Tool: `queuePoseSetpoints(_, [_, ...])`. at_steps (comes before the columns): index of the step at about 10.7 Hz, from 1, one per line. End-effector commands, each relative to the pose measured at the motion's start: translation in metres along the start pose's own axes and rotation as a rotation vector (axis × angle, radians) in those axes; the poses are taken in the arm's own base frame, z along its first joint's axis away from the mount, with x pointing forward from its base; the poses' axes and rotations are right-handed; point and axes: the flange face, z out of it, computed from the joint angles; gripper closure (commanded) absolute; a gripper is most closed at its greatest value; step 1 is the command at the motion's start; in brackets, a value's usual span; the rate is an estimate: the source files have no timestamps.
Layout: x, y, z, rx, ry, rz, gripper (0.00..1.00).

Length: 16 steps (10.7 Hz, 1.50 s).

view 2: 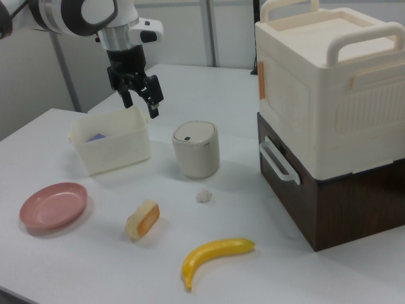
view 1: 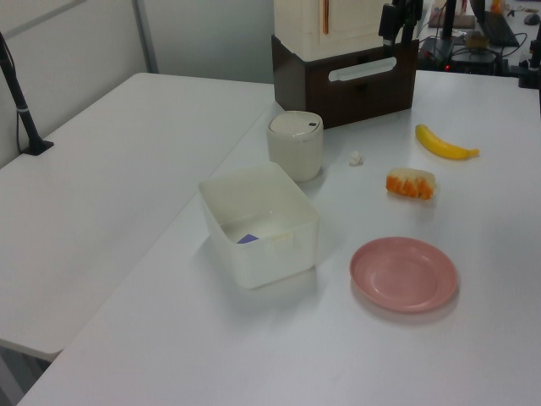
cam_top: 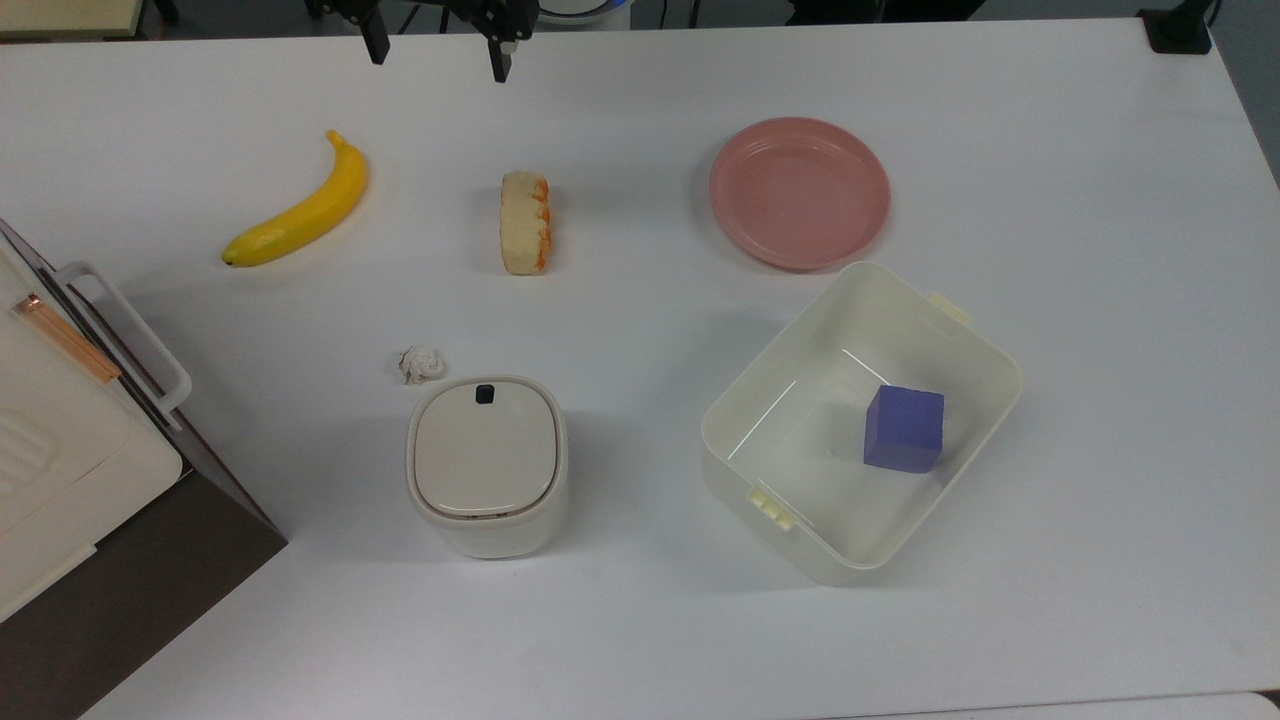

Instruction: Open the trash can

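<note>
The trash can (cam_top: 487,465) is a small cream-white rounded-square bin standing upright on the white table. Its beige lid (cam_top: 485,450) lies flat and closed, with a small black button (cam_top: 485,394) at the far edge. The bin also appears in the left view (view 1: 296,145) and the right view (view 2: 196,149). My gripper (cam_top: 438,50) hangs open at the top view's upper edge, far from the bin and holding nothing. In the right view the gripper (view 2: 140,104) hovers above the tub, to the right view's left of the bin.
A crumpled paper ball (cam_top: 421,363) lies just beyond the bin. A banana (cam_top: 300,205), a bread piece (cam_top: 525,222) and a pink plate (cam_top: 800,192) sit farther back. A lidless cream tub (cam_top: 810,350) holds a purple cube (cam_top: 905,428). A white appliance (cam_top: 60,430) stands at the top view's left.
</note>
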Motion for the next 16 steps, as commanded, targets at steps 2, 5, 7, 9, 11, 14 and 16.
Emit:
queuePoseSetpoints(2, [-0.003, 0.001, 0.002, -0.024, 0.003, -0.155, 0.00])
queuePoseSetpoints(5, [-0.004, -0.004, 0.000, -0.029, -0.003, -0.172, 0.00])
queuePoseSetpoints(7, [-0.007, -0.004, -0.001, -0.030, -0.017, -0.175, 0.00])
queuePoseSetpoints(9, [-0.015, -0.008, 0.009, -0.039, -0.091, -0.195, 0.00])
queuePoseSetpoints(11, [-0.013, -0.003, 0.003, -0.046, -0.060, -0.195, 0.00])
queuePoseSetpoints(14, [-0.011, 0.007, -0.001, -0.020, -0.047, -0.193, 0.00])
queuePoseSetpoints(16, [-0.010, 0.003, -0.001, -0.016, -0.039, -0.173, 0.00])
